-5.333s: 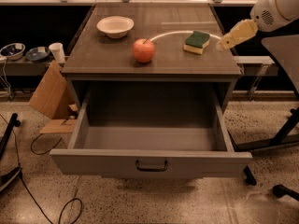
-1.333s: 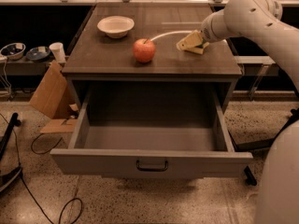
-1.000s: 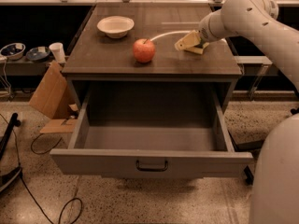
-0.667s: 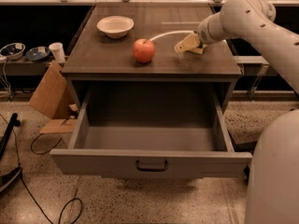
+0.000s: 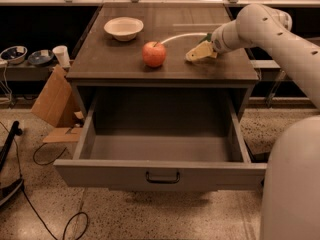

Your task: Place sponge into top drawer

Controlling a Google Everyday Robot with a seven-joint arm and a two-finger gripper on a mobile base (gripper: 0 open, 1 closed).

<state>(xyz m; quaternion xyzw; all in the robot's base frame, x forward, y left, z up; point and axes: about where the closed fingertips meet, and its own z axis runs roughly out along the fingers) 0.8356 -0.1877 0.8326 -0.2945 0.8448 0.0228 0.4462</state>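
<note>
Cabinet top (image 5: 115,59) w/ apple (image 5: 154,54), tool (image 5: 196,55) near it; top drawer (image 5: 110,173) open

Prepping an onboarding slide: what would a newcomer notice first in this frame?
The top drawer gapes open across the lower middle, with nothing visible inside. Above it, a red apple sits on the cabinet top, with a white bowl behind it. A big white arm comes in from the right, its gripper low over the top, right of the apple.
</note>
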